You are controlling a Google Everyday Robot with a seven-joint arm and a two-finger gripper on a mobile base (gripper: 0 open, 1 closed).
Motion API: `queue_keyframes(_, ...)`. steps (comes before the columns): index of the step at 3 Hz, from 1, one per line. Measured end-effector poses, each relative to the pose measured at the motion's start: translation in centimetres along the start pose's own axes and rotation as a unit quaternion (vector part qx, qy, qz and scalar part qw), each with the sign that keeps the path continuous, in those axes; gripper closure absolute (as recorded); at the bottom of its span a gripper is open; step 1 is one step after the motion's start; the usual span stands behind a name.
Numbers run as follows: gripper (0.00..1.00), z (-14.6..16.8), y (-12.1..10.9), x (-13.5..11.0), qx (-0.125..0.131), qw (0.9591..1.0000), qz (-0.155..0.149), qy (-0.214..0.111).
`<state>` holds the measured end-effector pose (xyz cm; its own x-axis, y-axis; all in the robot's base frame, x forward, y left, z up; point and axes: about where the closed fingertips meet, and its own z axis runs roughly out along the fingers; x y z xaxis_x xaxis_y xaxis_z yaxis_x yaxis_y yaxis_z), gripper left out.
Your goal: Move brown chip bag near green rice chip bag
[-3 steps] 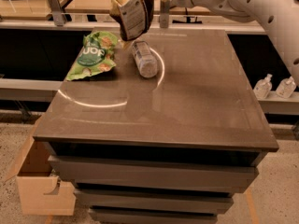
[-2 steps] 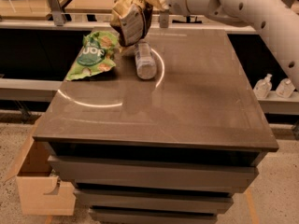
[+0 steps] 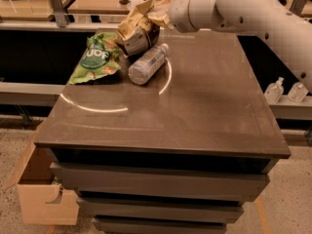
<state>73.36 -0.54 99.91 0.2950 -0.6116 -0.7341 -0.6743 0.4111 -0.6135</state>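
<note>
Only one camera view here, so this is quick. The gripper (image 3: 162,17) is up at the far edge of the table (image 3: 204,111), coming in from the right on the end of the white arm (image 3: 243,6). Its fingers are opening at the crumpled top of the brown chip bag (image 3: 137,32).

The bag is tilted, not upright. Its long axis runs diagonally, with the scrunched pale top up and to the right at the gripper and the dark bottom end pointing down and left. That low end sits right at the tabletop, but I can't tell if it's actually touching.

The green rice chip bag (image 3: 95,57) lies flat on the far-left corner of the table, just beside the brown bag's lower end, possibly overlapping at the edge. Its long axis runs from the far edge toward the near left.

A clear plastic bottle (image 3: 147,64) lies on its side just in front of the brown bag, cap end pointing away toward the far right (basically right under the bag).

Off the table there's an open cardboard box (image 3: 41,189) on the floor at lower left, and two small bottles (image 3: 275,89) on a ledge at right.
</note>
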Motion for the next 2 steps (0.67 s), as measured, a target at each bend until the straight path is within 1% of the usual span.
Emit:
queue_keyframes(1,0.36,-1.1,1.6,0.6,-0.019,0.9996,-0.013,0.014)
queue_keyframes(2,0.12,-3.1,2.4,0.9,-0.033,0.9991,-0.017,0.022)
